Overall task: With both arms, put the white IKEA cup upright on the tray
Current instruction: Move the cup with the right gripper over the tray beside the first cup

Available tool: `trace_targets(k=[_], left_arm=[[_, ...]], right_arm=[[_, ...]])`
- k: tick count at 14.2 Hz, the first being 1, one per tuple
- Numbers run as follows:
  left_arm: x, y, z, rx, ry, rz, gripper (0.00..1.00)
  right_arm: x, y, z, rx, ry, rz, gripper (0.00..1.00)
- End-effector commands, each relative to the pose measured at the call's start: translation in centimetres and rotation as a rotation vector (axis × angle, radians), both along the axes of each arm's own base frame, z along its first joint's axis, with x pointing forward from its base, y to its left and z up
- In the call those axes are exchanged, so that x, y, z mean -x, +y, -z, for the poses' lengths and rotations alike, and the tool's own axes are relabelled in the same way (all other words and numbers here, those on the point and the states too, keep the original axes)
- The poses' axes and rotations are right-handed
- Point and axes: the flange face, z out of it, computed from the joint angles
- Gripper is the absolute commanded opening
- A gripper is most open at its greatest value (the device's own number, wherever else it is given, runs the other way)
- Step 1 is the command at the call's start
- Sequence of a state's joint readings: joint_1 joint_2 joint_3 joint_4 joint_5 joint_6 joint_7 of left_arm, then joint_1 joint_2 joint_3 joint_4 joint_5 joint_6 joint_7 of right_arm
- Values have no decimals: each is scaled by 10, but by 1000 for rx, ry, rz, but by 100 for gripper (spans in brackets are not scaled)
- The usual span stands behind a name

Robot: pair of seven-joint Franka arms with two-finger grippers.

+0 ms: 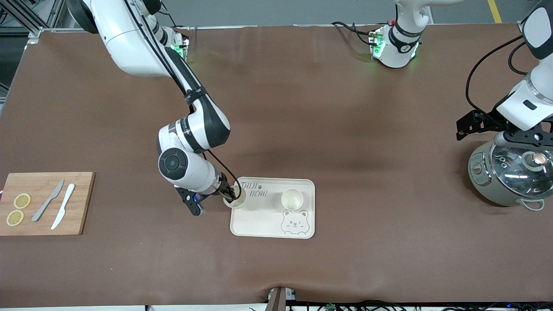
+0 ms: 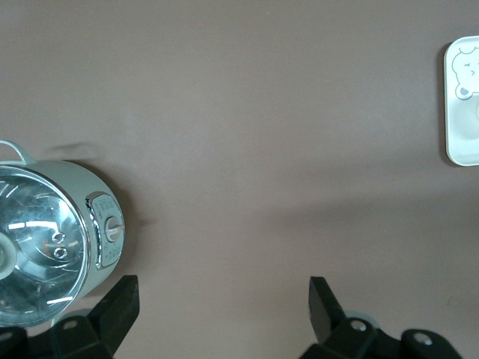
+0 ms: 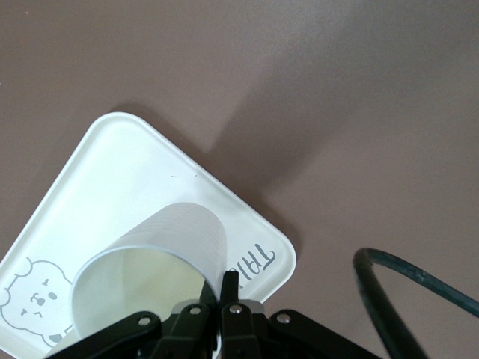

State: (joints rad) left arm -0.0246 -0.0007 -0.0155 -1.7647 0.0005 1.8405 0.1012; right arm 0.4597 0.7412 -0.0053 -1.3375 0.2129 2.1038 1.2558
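Nearest the front camera lies the cream tray [image 1: 259, 226], its winking bear drawing at the near edge and "TAIJI BEAR" lettering along the farther one. One white cup [image 1: 292, 199] already stands upright on it, toward the left arm's end. A second white cup [image 1: 235, 197] sits at the tray's edge toward the right arm's end, and the right gripper [image 1: 230, 193] is clamped on its rim, one finger inside the wall and one outside, as the right wrist view shows [image 3: 224, 299]. In that view the cup [image 3: 153, 265] looks mouth-up over the tray [image 3: 112, 187]; whether its base has fully touched down I cannot tell.

So the step in hand seems to be the placing itself. The next move likely calls for lowering until the base rests flat, then parting the fingers and lifting straight up so the rim is not dragged and the cup does not tip off the edge.

The right arm reaches down from its base with its wrist bent steeply over the tray.

At the same depth, a wooden cutting board [image 1: 45, 203] with two knives and lemon slices lies at the right arm's end.

Farther back, the left arm waits, its left gripper [image 2: 223, 303] spread wide over the table beside a glass-lidded cooker [image 1: 510, 177].
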Motion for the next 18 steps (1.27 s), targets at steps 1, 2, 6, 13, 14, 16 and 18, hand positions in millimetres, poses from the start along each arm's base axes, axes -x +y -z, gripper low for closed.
trace_targets(k=[1,2,6,13,14,16,18], left_arm=[[10,1,-1,24,-15,-8,100],[10,1,-1,24,-15,-8,100],[10,9,-1,25,-15,-24,100],[9,-12,-6,84,-21,-43,100],[9,-18,-4,84,-18,-36,100],[8,-18,-3,84,-23,-35,100],[8,-18,-2,84,-24,-35,100]], right_arm=[[-5,10,3,6,-5,28,0],[-4,13,8,8,0,26,0],[-7,22,22,11,-4,30,0],[-5,27,38,15,-2,27,0],[-4,28,43,18,3,26,0],[0,32,48,23,9,17,0],[1,33,50,25,13,15,0]])
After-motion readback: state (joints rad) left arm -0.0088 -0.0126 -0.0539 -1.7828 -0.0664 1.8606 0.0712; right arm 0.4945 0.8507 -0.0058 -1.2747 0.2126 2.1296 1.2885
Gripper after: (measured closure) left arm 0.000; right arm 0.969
